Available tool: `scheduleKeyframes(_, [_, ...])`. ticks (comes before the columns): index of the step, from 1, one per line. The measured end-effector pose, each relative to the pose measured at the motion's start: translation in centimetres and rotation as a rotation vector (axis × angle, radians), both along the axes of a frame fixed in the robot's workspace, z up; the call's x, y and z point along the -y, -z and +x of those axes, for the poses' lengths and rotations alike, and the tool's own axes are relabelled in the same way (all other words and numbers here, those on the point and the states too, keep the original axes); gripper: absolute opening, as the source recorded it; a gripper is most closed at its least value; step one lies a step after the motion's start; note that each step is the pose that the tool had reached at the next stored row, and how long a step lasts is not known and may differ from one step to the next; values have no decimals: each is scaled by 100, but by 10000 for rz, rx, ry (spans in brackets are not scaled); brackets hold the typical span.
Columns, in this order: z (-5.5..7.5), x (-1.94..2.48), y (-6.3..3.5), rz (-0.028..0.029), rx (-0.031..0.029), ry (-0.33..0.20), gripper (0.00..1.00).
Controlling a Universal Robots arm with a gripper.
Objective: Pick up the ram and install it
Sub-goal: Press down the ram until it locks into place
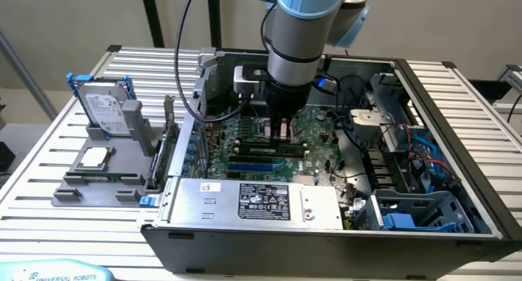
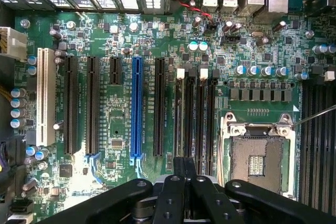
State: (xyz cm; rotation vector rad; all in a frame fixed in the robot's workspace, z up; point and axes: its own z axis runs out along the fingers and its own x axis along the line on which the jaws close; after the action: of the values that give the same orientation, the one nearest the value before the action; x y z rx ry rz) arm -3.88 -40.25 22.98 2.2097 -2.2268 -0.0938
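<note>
Hovering inside the open computer case [image 1: 456, 171], your gripper [image 1: 282, 131] stands low over the motherboard [image 2: 121, 40], its fingers [image 2: 185, 169] drawn narrow above the memory slots [image 2: 197, 119] beside the empty processor socket [image 2: 257, 150]. They pinch nothing. One ram [image 1: 102, 177] lies flat in the grey holder [image 1: 69, 198] on the table [image 1: 33, 171], just below the silver processor chip [image 1: 95, 157] and hard drive [image 1: 106, 107].

A pale, plain wall [image 1: 73, 15] stands behind a slatted aluminium table [image 1: 481, 91] under even indoor light; dark upright posts [image 1: 151, 17] rise at the table's far edge, toward the exterior view's left.
</note>
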Motion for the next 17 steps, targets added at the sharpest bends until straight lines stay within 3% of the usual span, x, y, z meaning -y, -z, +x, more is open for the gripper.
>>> scheduleKeyframes(5, [-2, 0, 53, 5, 14, 0, 11])
scheduleKeyframes(7, [-1, -3, 2, 31, 28, 1, 11])
scheduleKeyframes(11, [-1, -1, -176, 11, 17, 0, 11])
scheduleKeyframes(17, [-2, -1, -190, 10, 16, -1, 11])
